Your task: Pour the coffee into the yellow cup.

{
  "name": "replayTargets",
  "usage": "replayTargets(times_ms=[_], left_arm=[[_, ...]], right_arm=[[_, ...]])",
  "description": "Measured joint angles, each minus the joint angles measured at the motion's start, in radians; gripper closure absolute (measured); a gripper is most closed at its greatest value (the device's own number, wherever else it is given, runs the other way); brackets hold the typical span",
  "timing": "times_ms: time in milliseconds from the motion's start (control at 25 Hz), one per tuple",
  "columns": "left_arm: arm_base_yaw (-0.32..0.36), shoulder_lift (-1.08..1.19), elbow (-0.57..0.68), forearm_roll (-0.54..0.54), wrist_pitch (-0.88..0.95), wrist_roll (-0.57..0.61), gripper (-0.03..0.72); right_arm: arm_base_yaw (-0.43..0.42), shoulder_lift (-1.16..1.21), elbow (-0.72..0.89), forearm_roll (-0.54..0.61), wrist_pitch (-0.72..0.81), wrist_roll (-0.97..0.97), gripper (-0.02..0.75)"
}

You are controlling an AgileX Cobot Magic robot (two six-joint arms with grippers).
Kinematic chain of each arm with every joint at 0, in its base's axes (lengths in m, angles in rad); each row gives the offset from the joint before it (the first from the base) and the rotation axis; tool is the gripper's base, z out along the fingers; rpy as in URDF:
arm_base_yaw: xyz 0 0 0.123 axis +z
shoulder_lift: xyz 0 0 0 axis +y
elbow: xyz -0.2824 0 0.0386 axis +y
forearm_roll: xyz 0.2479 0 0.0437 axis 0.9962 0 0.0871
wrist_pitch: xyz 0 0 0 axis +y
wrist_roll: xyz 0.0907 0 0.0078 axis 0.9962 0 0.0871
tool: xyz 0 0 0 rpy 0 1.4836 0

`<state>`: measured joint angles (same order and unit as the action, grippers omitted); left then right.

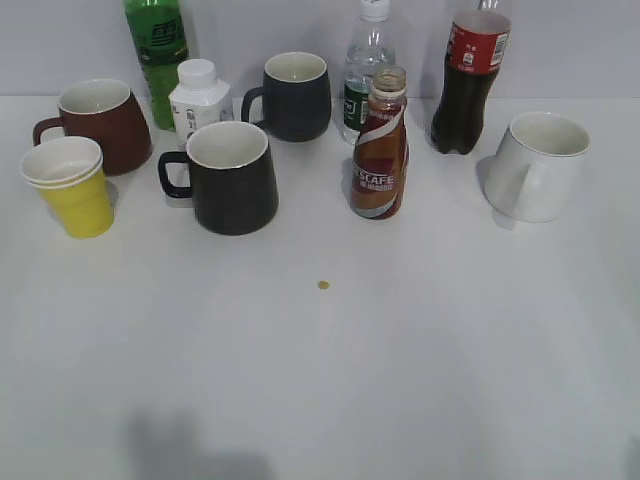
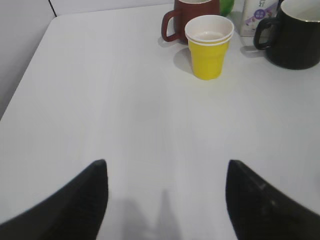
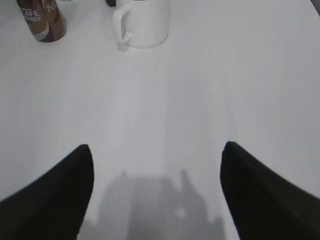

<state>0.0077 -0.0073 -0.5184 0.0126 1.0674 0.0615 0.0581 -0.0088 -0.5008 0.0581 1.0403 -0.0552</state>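
Note:
The coffee bottle is brown and red with a white swirl. It stands upright and uncapped in the middle of the table, and its lower part shows at the top left of the right wrist view. The yellow cup stands at the far left, in front of the dark red mug. It shows in the left wrist view. My left gripper is open and empty, well short of the cup. My right gripper is open and empty over bare table. Neither gripper shows in the exterior view.
A dark red mug, a black mug, a navy mug and a white mug stand around. At the back are a green bottle, a white milk bottle, a clear water bottle and a cola bottle. A small yellow speck lies mid-table.

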Motion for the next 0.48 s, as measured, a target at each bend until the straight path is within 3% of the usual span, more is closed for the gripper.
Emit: replayTargets(times_ms=[480], left_arm=[[0.0,0.0,0.0,0.0,0.0,0.0,0.129]], right_arm=[[0.0,0.0,0.0,0.0,0.0,0.0,0.15]])
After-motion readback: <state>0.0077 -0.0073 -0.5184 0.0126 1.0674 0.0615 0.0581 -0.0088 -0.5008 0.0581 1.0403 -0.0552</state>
